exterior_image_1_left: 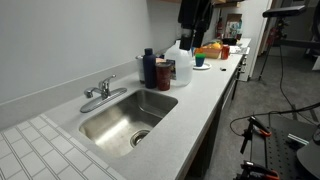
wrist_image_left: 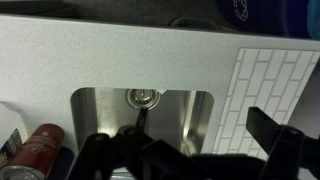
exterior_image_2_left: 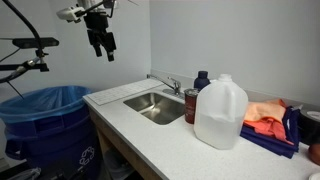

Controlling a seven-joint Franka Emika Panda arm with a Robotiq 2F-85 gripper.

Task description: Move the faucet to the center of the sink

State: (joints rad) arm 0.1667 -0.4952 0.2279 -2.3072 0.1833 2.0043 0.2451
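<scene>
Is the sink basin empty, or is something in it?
Empty. In an exterior view the sink shows only bare steel and its drain; the wrist view agrees.

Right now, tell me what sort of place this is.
Probably an office or lab kitchenette: a stainless sink with a chrome faucet in a pale countertop, a plastic jug standing on it, and a blue-lined bin at the counter's end.

The gripper (exterior_image_2_left: 101, 46) is matte black, its fingers (wrist_image_left: 280, 140) angular and built from jointed links. At its base in an exterior view sits a pale whitish wrist piece (exterior_image_2_left: 72, 13), perhaps a camera housing; the view is too small to tell more.
</scene>
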